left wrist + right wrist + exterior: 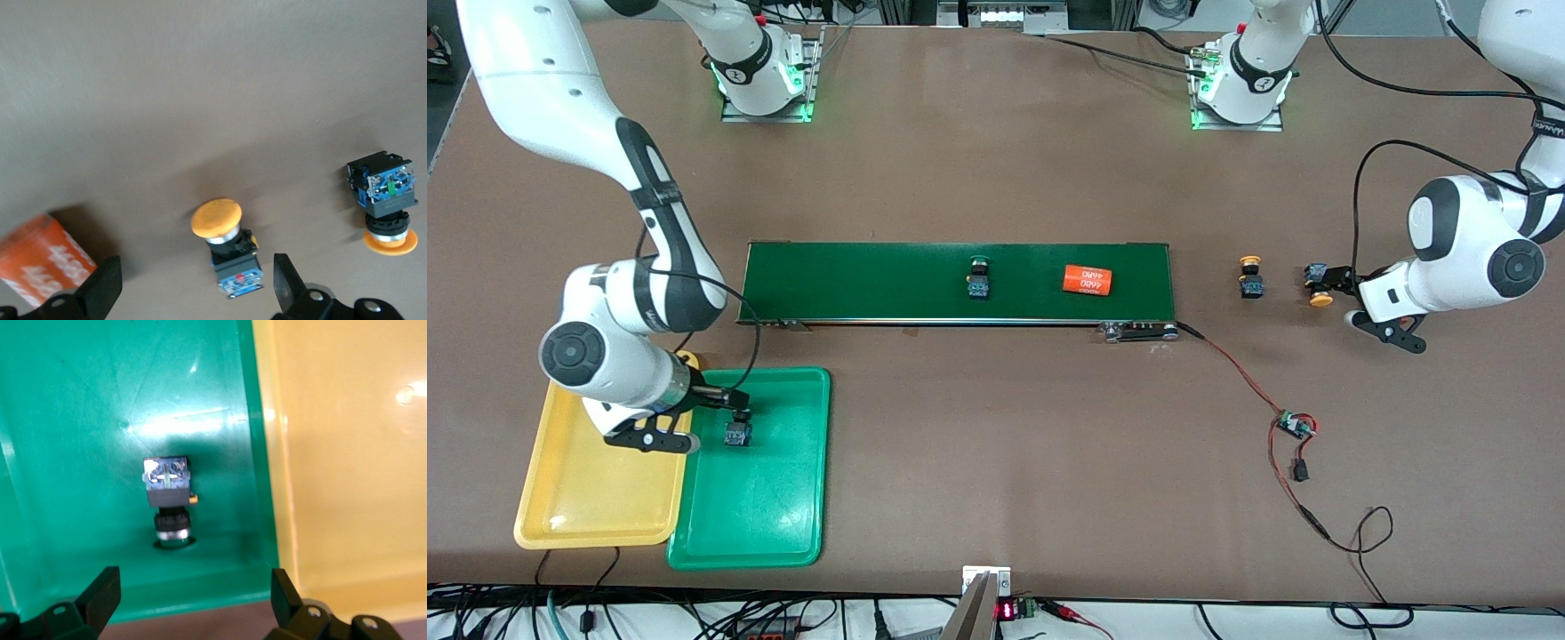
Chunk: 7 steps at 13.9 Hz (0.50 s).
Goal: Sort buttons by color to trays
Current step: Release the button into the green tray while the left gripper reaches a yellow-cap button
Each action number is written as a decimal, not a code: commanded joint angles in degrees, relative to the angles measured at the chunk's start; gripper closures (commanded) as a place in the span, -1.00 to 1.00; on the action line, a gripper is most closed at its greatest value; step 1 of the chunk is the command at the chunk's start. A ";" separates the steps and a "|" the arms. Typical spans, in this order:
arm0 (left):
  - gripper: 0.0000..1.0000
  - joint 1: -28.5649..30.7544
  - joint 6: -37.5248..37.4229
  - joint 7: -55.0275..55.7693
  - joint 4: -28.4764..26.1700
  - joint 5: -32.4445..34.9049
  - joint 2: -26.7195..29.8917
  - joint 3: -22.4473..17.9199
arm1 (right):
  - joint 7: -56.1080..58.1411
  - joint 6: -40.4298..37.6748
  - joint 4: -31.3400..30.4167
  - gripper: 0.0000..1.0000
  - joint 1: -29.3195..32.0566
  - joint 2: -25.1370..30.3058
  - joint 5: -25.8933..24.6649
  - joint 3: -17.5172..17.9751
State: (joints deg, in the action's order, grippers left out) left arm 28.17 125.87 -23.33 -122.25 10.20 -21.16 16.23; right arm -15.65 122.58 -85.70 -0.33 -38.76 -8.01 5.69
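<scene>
My right gripper, jaws released, hovers over a green button in the green tray; lifting carelessly could topple it.

One button lies in a tray, second tray touching beside it. On the conveyor belt: another button and a cylinder. Two buttons sit on the table past the belt's left-arm end.

Orange cylinder cropped, blurred.
</scene>
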 commanded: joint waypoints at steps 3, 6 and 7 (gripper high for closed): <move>-1.00 0.57 -0.01 9.26 -3.08 -0.80 0.33 0.82 | 0.27 -4.54 -2.81 -1.00 1.20 4.31 0.19 0.55; -1.00 0.48 2.26 9.44 -3.96 -0.71 -0.28 0.73 | 0.35 -5.15 -2.90 -1.00 1.91 4.84 0.19 0.81; -1.00 0.57 3.40 9.44 -4.57 -0.71 -0.89 0.73 | 0.27 -5.24 -2.98 -1.00 1.91 4.75 0.28 0.90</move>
State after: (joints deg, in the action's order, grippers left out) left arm 28.18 127.03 -14.41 -125.51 10.19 -21.58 16.49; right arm -15.59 117.93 -86.77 0.81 -35.67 -8.01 5.70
